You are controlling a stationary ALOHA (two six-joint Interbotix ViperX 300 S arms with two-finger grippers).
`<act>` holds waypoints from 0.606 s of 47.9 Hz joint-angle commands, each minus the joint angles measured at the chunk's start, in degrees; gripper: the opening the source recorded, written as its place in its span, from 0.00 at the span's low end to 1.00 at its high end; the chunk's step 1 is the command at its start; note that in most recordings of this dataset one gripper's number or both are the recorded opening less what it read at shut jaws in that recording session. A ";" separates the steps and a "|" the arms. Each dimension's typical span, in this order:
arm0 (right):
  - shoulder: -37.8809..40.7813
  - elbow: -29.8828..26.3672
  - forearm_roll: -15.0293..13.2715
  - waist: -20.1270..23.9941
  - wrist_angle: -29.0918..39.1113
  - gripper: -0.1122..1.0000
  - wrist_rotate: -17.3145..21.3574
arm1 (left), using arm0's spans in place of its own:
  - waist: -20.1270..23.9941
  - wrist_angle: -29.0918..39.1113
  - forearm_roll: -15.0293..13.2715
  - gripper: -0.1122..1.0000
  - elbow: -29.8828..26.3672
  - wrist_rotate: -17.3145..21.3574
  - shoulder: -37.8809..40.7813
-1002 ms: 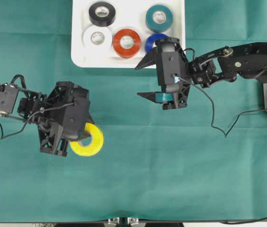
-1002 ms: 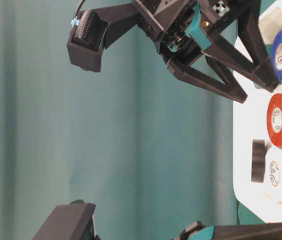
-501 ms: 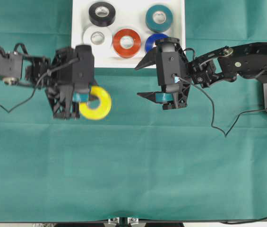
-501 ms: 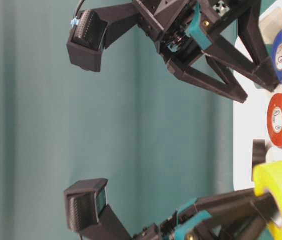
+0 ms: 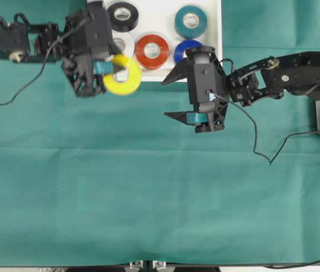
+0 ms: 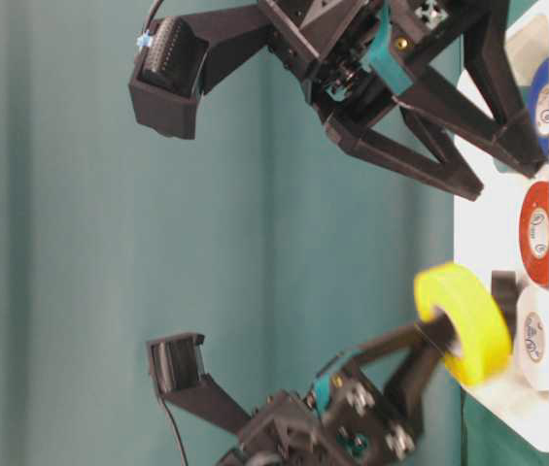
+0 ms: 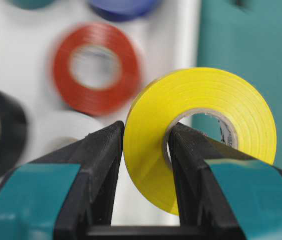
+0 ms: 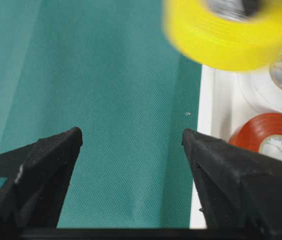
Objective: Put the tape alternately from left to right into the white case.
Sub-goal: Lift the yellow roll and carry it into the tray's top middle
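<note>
Left gripper (image 5: 110, 67) is clamped on the yellow roll (image 5: 123, 75), pinching its wall, right over the near rim of the white case (image 5: 157, 75). Right gripper (image 5: 174, 95) hangs wide open and empty beside the case. Last roll, looks like (five sit inside), so next it needs lowering into a free spot before letting go.

White case (image 5: 210, 59) at far edge of table (image 5: 148, 192), five tape rolls (image 5: 152, 51) inside, sixth roll (image 5: 123, 75) in left pincer (image 5: 113, 67) over case's near-left corner, right pincer (image 5: 174, 96) just before its near rim
</note>
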 commanded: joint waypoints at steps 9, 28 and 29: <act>-0.62 -0.70 0.18 0.62 -0.44 0.89 0.09 | 5.36 -2.02 0.09 0.08 -4.83 0.53 2.46; -0.62 -0.62 0.18 0.88 -0.44 0.89 0.09 | 12.48 -2.11 0.09 0.08 -11.87 0.62 10.99; -0.62 -0.62 0.18 0.88 -0.44 0.89 0.09 | 12.74 -2.11 0.09 0.08 -12.30 0.62 11.34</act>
